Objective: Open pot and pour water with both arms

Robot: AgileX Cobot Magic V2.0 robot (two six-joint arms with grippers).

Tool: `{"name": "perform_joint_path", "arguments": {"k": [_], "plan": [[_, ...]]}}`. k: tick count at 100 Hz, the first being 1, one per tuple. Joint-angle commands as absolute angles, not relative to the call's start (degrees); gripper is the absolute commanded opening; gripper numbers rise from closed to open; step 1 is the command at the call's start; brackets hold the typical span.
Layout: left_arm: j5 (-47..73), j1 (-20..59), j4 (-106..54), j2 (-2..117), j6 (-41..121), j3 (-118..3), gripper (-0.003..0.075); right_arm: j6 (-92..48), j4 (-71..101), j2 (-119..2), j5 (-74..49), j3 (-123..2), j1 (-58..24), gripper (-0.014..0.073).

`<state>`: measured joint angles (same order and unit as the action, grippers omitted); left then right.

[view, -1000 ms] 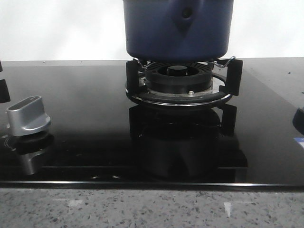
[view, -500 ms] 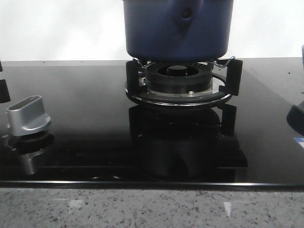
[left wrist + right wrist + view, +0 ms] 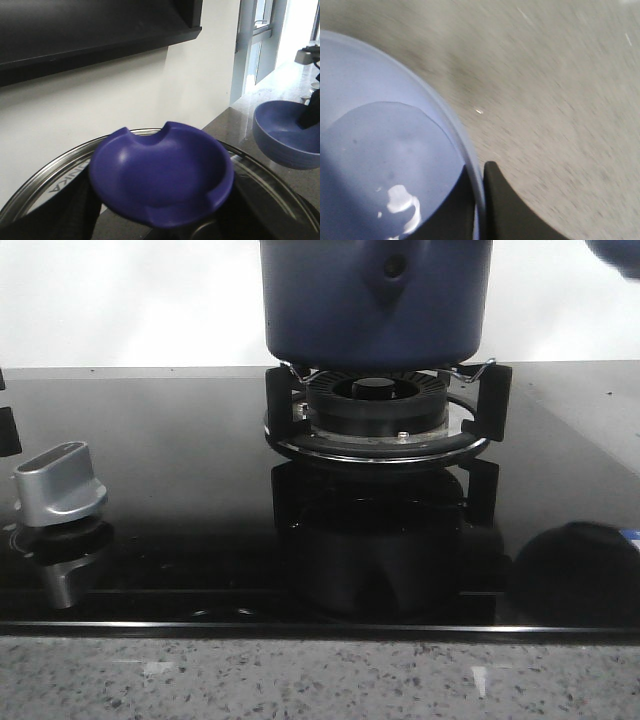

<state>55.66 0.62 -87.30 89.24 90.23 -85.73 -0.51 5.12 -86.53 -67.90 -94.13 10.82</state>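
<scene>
Pot blocks centre on burner grate; knob stands left.

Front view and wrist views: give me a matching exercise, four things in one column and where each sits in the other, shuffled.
Things:
1. pot
2. silver knob
3. bowl
4. lid knob

Places:
A. left side of the cooktop
B. between the left gripper's fingers
C. on the burner grate
D. rim pinched by the right gripper

Pairs: 1-C, 2-A, 3-D, 4-B
</scene>
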Motion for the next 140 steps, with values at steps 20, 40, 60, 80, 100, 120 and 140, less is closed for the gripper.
{"name": "perform_joint_path", "arguments": {"k": [20,40,60,80,100,120,140], "plan": [[54.5,0.5,-92.7,86.3,89.5,-88.0,0.0221,-0.9,8.0,-87.1,-66.1,-107.8,4.1,-0.0062],[54.5,0.5,-92.6,86.3,89.5,-88.0,0.0221,-2.2,11.4,-89.7,-64.4,-111.8,0.3,-0.0062],[52.8,0.5,-92.6,86.3,89.5,-88.0,0.0221,-2.9,12.3,-91.2,-58.6,-111.8,-4.0,-0.0062],[52.8,0.4,-92.6,86.3,89.5,-88.0,0.0221,-4.6,12.3,-93.0,-51.7,-111.8,-7.2,-0.0062],[52.5,0.4,-92.6,86.3,89.5,-88.0,0.0221,-7.6,12.3,-93.8,-43.6,-109.7,-8.6,-0.0058],[51.5,0.4,-92.6,86.3,89.5,-88.0,0.0221,-13.3,14.0,-90.6,-28.9,-98.7,-8.8,-0.0046],[51.5,0.4,-92.6,86.3,89.5,-88.0,0.0221,-18.5,15.4,-86.8,-17.8,-89.3,-10.0,-0.0046]]}}
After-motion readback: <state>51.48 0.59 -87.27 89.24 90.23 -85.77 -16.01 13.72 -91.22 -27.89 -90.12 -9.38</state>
